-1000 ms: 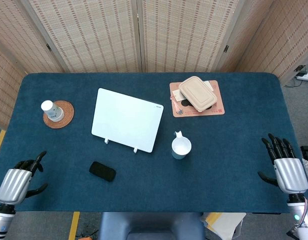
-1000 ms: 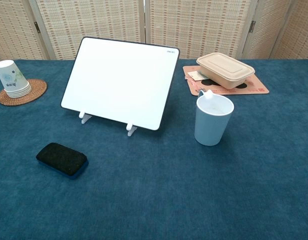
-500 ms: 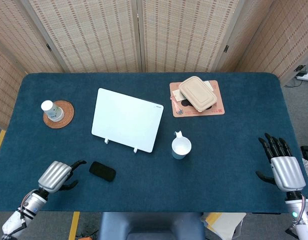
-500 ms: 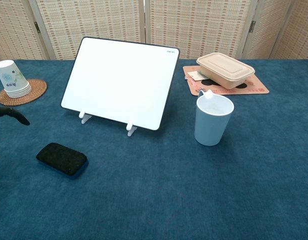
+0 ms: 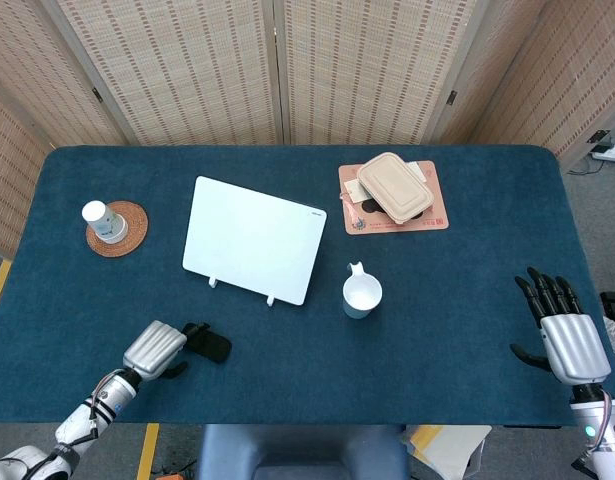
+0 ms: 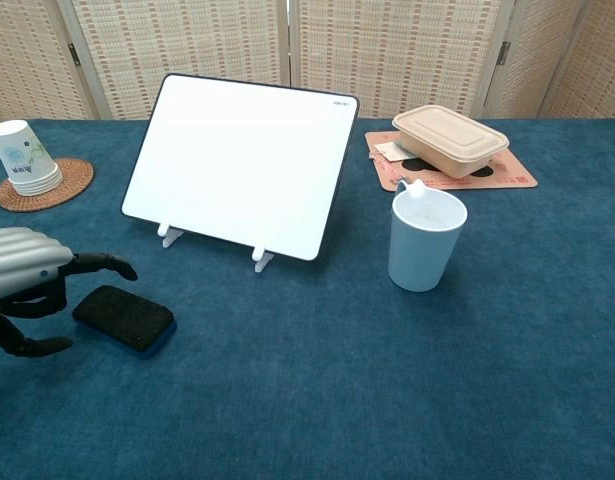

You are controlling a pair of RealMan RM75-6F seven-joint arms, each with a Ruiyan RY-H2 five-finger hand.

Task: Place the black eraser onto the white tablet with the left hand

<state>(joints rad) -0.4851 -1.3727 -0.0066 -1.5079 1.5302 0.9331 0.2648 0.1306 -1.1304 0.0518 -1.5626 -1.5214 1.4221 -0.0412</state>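
Moved: left hand point(image 5: 159, 349) has travelled from lower-left frame edge to just beside the black eraser point(image 5: 206, 342); right hand point(image 5: 564, 335) unchanged.
Eraser: flat on the bench point(image 5: 457, 310), lower left, below the white tablet point(image 5: 253, 239).
Risk: fingers point(image 6: 105, 264) could shove the eraser; a careless placement might tip the propped tablet.
Pose: left fingers apart, bracketing the eraser, nothing held; right fingers spread, idle.
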